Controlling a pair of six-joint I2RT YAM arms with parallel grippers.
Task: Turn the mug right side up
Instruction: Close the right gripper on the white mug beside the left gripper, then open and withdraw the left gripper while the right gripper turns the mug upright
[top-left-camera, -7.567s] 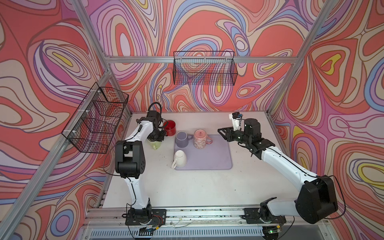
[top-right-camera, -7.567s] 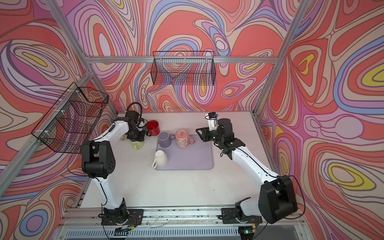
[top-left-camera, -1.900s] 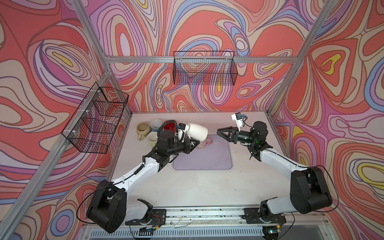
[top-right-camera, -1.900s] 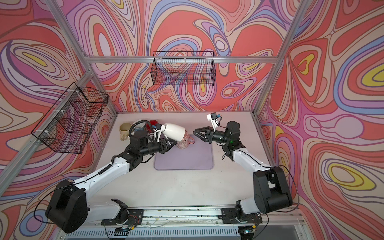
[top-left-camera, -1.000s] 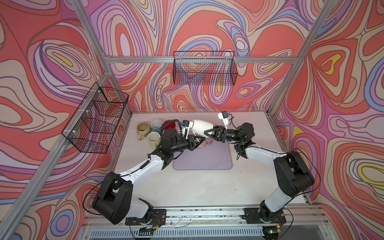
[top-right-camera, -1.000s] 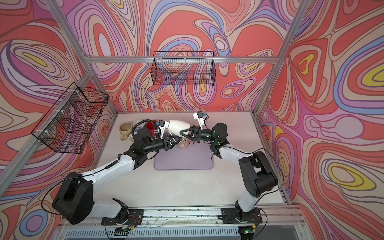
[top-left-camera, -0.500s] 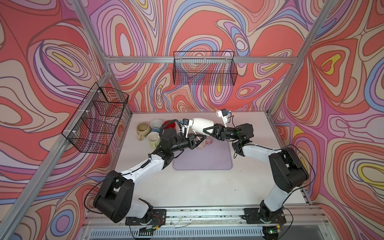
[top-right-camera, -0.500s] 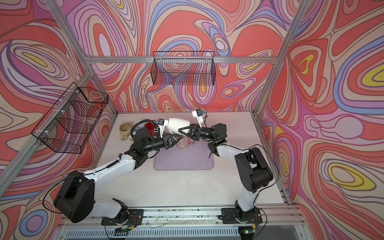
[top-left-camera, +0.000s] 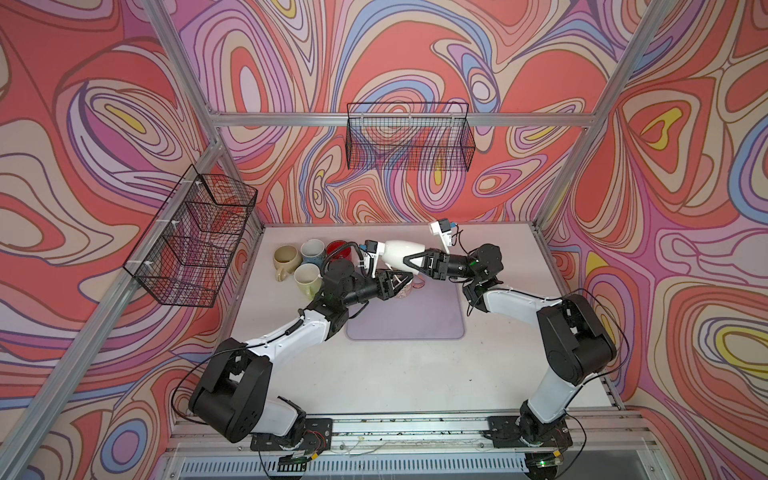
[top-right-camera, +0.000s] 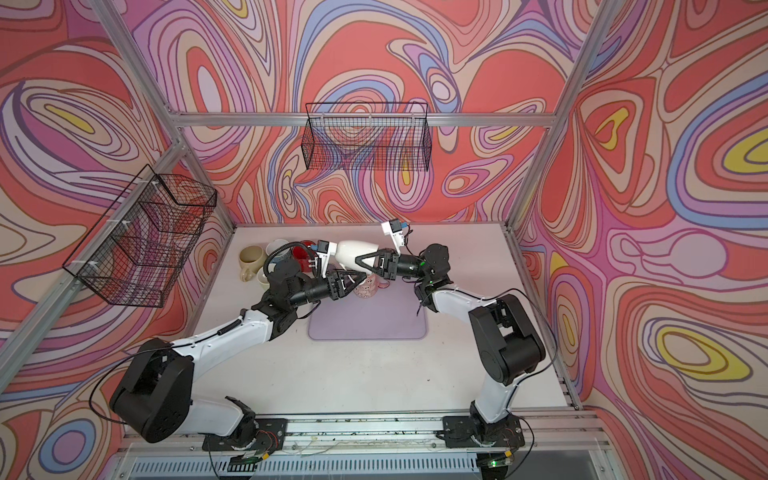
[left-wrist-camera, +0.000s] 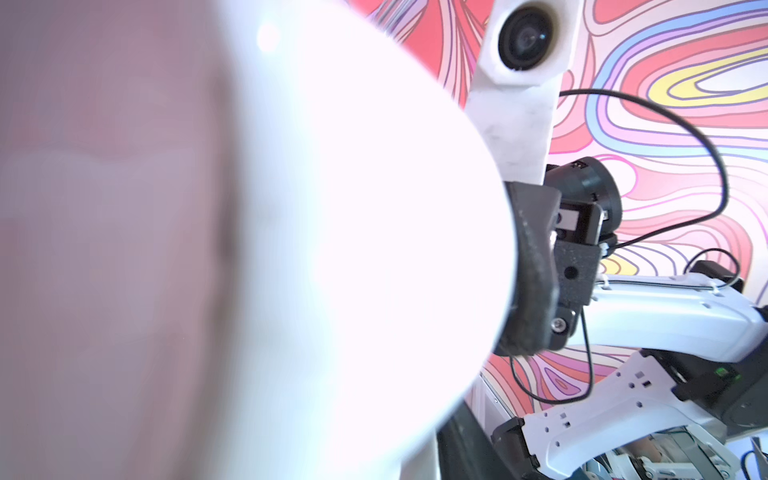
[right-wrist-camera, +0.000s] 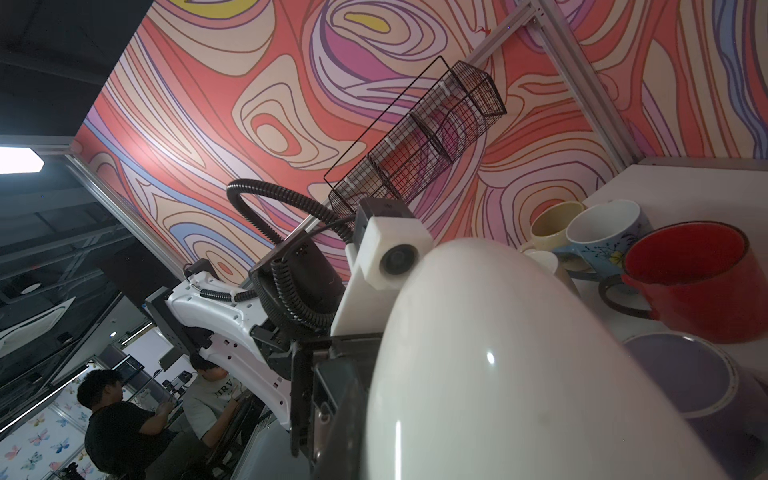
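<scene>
The white mug (top-left-camera: 397, 252) (top-right-camera: 351, 251) hangs on its side in the air above the back edge of the lilac mat (top-left-camera: 415, 316). My right gripper (top-left-camera: 409, 262) (top-right-camera: 361, 261) is shut on the mug's right end; one of its dark fingers (left-wrist-camera: 534, 266) presses the mug's wall. My left gripper (top-left-camera: 397, 282) (top-right-camera: 349, 282) sits just below and left of the mug with its jaws spread open, one finger (right-wrist-camera: 336, 399) close beside the white wall. The mug (left-wrist-camera: 332, 208) (right-wrist-camera: 519, 353) fills much of both wrist views and hides both grippers' fingertips.
A pink patterned mug (top-left-camera: 405, 289) stands on the mat under the grippers, a purple mug (right-wrist-camera: 685, 374) beside it. Beige (top-left-camera: 286, 257), white-and-blue (top-left-camera: 312, 250), red (top-left-camera: 338, 249) and pale green (top-left-camera: 307, 277) mugs stand upright at back left. Wire baskets hang on the back wall (top-left-camera: 409, 143) and the left wall (top-left-camera: 191, 245).
My right gripper has reached the mug's end and shut on it. My left gripper's jaws have spread and let go of the mug, and it now sits slightly below the mug.
</scene>
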